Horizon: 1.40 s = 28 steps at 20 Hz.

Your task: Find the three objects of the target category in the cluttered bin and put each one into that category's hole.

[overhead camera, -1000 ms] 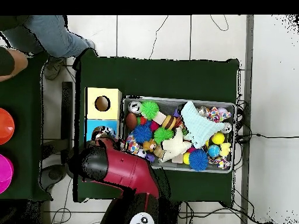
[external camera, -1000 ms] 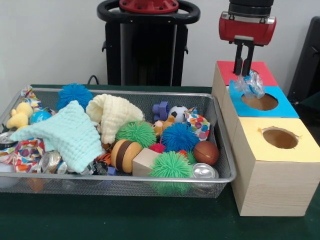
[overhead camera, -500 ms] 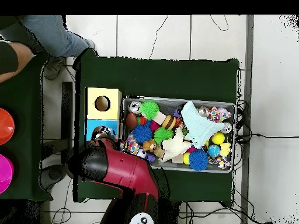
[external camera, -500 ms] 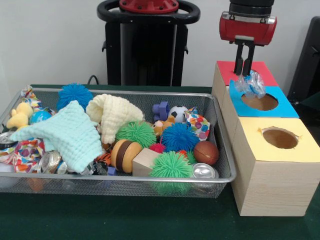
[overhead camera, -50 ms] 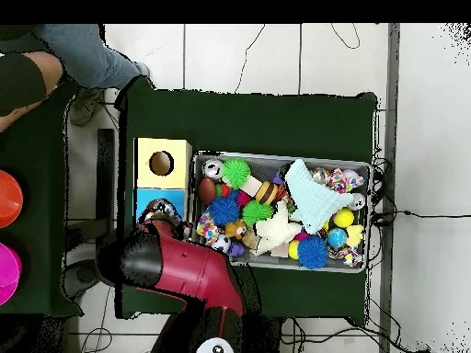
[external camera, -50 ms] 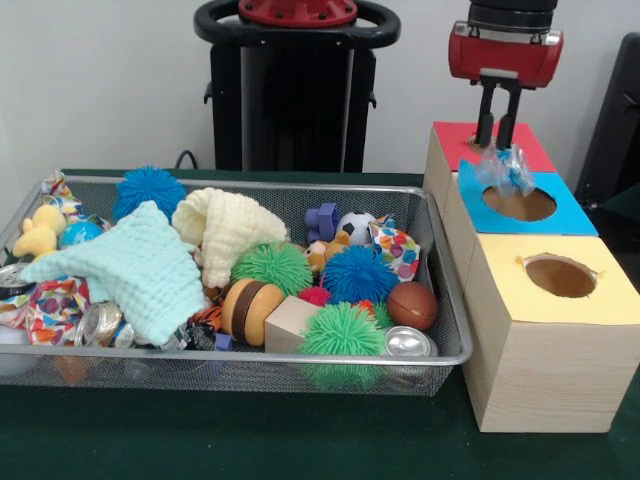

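Since a second ago the gripper [external camera, -50 ms: 498, 138] has slid a little toward the blue-topped box [external camera, -50 ms: 570, 212], and the crumpled clear plastic wrapper [external camera, -50 ms: 505, 168] now sits lower against its fingertips, right at the rim of the blue hole [external camera, -50 ms: 519, 204]. From the front, the two dark fingers look close together with only a narrow slit between them, and the wrapper hangs just beneath; whether they grip it or have just let go, I cannot tell. From above, the red arm [overhead camera, -50 ms: 179, 271] covers that spot.

That wrapper looks very light, thin and crinkly, with slick faces. It should crush easily and spring back, and it may cling to a finger or catch on the ragged paper edge of the hole instead of dropping clean. A pinch on a bunched fold would hold better than one on a flat flap.

In the wire bin [external camera, -50 ms: 440, 290], spiky balls, cloths, cans and small toys lie heaped together. The yellow box [external camera, -50 ms: 545, 340] nearest the camera and the red one [external camera, -50 ms: 455, 140] behind stand in a row with the blue box.
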Each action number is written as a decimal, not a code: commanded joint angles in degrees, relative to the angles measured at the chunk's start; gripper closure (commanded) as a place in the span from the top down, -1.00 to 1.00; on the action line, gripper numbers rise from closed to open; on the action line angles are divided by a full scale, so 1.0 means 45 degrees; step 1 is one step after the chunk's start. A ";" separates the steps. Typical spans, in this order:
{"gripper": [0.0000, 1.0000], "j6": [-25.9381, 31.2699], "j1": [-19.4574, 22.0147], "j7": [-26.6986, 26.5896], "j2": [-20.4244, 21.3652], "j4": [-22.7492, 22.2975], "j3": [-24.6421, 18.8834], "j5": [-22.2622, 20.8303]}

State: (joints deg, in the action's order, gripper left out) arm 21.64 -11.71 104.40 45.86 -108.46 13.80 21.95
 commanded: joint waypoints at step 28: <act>1.00 0.0009 0.1687 0.1762 0.0430 -0.0932 -0.0639 -0.0013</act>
State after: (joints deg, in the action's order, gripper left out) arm 21.65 -9.30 105.12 46.31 -108.66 14.06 22.03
